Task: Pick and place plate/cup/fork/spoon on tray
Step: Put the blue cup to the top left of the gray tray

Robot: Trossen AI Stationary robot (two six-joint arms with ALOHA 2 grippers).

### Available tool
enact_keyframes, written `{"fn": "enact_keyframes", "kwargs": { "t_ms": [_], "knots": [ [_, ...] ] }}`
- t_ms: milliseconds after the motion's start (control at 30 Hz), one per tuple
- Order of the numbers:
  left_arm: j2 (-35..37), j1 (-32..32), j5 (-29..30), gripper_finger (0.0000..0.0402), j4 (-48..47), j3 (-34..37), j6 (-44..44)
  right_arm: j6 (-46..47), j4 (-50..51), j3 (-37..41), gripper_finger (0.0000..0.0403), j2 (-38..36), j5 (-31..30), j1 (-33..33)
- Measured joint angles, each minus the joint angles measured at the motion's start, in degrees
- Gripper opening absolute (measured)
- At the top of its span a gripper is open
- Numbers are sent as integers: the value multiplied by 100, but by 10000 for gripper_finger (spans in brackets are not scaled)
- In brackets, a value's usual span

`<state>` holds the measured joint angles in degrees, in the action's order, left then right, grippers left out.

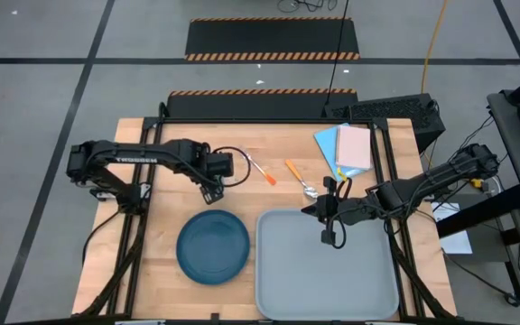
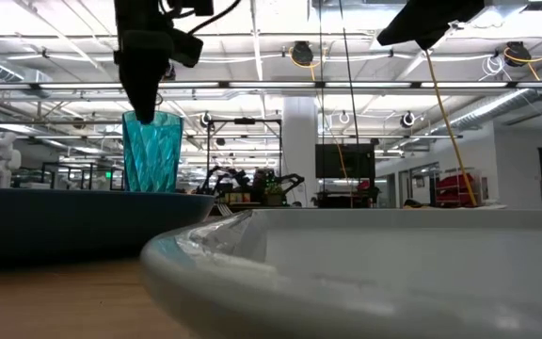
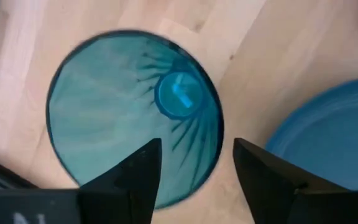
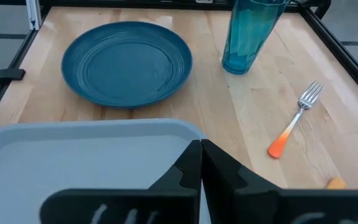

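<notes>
Desk [image 1: 152, 271]: wood top, carries everything; tray [image 1: 327, 298] is my landmark.

Tray: pale grey-blue, sits at the desk's near edge on the right arm's side; nothing lies on it.

Plate [image 1: 212, 246]: dark teal, flat on the desk just beside the tray on the left-arm side, not touching it; bare.

Blue and pink sheets [image 1: 346, 149]: stacked beyond the tray's far right corner, near the desk's back edge.

Left gripper [image 3: 196, 168]: well beyond the tray's far left corner, directly over the cup [image 3: 132, 115]; jaws parted and straddling the cup's rim, one finger over the mouth, one outside the wall; cannot tell if either pad touches; nothing gripped.

Right gripper [image 4: 201, 155]: high over the tray's far edge, pointing across it toward the plate; jaws pressed together, tips meeting, holding nothing.

Cup: translucent teal, upright on the desk beyond the plate, apart from it and from the tray; low view shows it standing with the left gripper coming down onto its rim.

Spoon [image 1: 298, 177]: on the desk just beyond the tray's far edge, bowl end nearest the tray, orange handle angled away.

Fork [image 4: 294, 121]: on the desk between spoon and cup, farther from the tray than the spoon; tines toward the desk's back left, orange handle toward the tray.
</notes>
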<state>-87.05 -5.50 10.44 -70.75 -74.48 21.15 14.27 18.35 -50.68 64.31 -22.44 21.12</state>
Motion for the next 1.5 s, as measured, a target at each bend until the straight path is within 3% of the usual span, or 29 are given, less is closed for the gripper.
{"fn": "enact_keyframes", "kwargs": {
  "t_ms": [200, 533, 1167, 1500],
  "knots": [
    [-2, -2, 19, 146, 126, 283, -339, -3, 0, 0, 0, 0, 0, 0],
    [-11, 68, -173, 15, 430, 417, -901, 152, 44, 0, 0, 0, 22, 0],
    [-7, 1274, 98, 8, -98, -1544, -902, 298, 536, 0, 0, 0, 4, 0],
    [-40, 2014, 310, 8, 498, -1705, -888, 106, 693, 0, 0, -2, -115, -4]
  ]
}}
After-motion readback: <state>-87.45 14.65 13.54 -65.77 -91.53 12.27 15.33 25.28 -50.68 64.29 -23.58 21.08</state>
